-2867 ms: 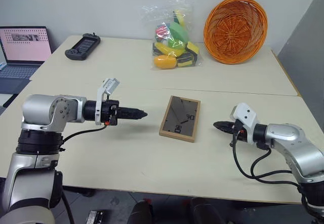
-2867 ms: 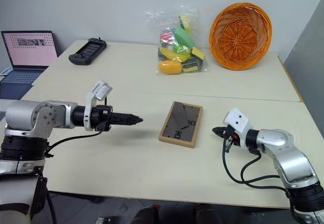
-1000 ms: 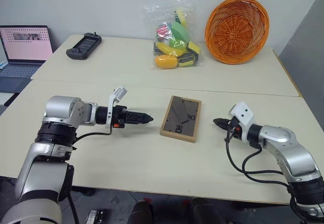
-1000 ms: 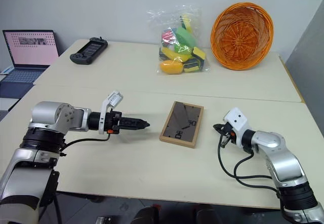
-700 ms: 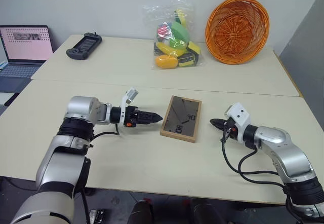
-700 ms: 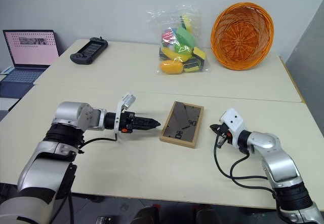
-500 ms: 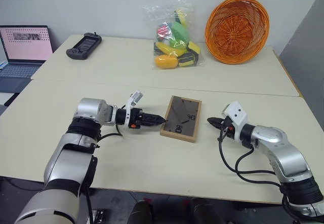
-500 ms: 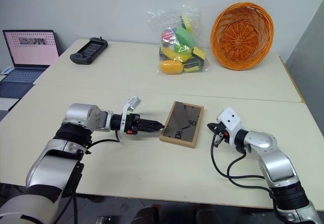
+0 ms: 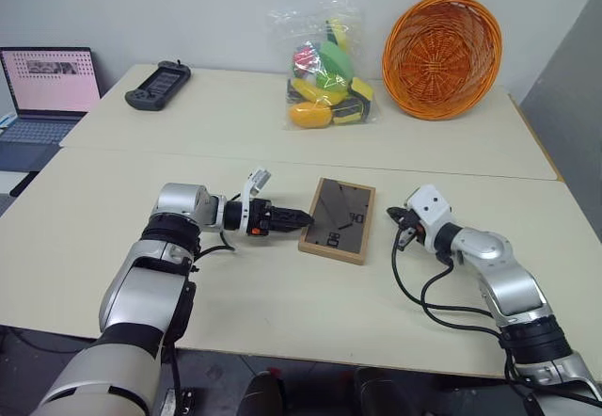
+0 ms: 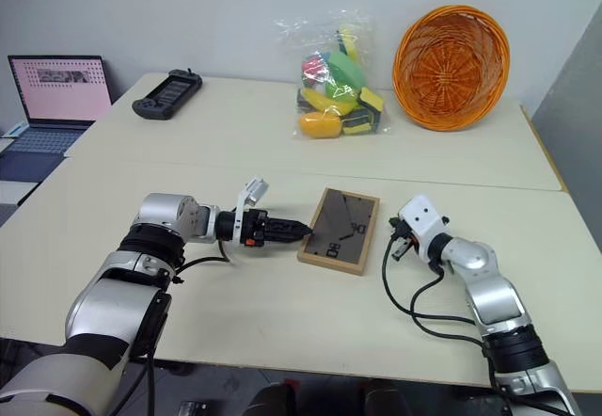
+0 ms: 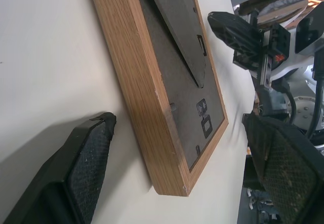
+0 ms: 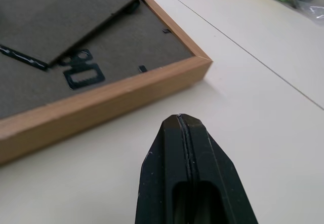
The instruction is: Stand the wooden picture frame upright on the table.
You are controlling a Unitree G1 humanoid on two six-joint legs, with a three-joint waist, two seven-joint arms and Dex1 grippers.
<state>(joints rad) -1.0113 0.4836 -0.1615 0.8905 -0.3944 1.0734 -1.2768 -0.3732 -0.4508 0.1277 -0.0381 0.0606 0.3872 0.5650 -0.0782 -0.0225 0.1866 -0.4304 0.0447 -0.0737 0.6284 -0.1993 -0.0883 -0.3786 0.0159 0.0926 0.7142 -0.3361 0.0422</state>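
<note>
Fingers on my left gripper (image 11: 177, 168) stand wide apart, one pad (image 11: 88, 158) low on the table (image 9: 282, 294) just beside the picture frame's long wooden edge, the other up above that edge. Fingers on my right gripper (image 12: 179, 127) are pressed together into a single point, near the frame's opposite edge, not touching it.

Picture frame (image 9: 337, 219) lies flat, face down, dark back panel and fold-out stand up, between my two grippers, on the near half of the table, this side of the seam.

Change over the last second: both arms have closed in on the frame from either side. Left tip, which was well off from the frame, now sits right at its edge; right tip has crept closer too. Frame itself has not shifted.

Meaning, as I judge it: approach is nearly done, nothing lifted yet. Next comes getting under or around an edge to tip it up. Risk: frame sliding away.
</note>
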